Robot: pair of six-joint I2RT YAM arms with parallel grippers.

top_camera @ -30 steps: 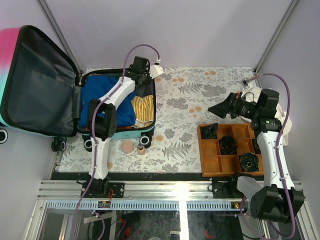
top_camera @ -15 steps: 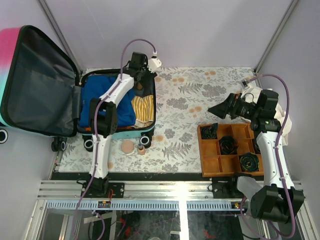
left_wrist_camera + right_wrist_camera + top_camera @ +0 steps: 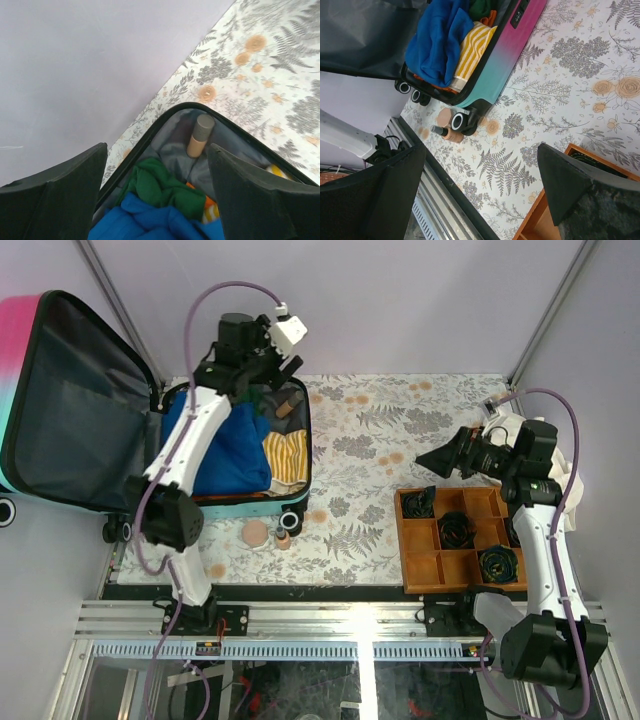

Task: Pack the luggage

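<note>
The luggage [image 3: 506,56] is pink-to-teal, the tablecloth [image 3: 570,95] grey-and-orange floral.

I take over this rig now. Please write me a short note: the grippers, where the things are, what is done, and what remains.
Left gripper: open, empty, above the far end of the luggage.
Right gripper: open, empty, above the table near the wooden tray.
Done: blue cloth, green cloth, yellow striped cloth and tan bottle lie inside the luggage.
Remaining: round compact and small bottle lie on the table by its wheels; the lid is open.
</note>
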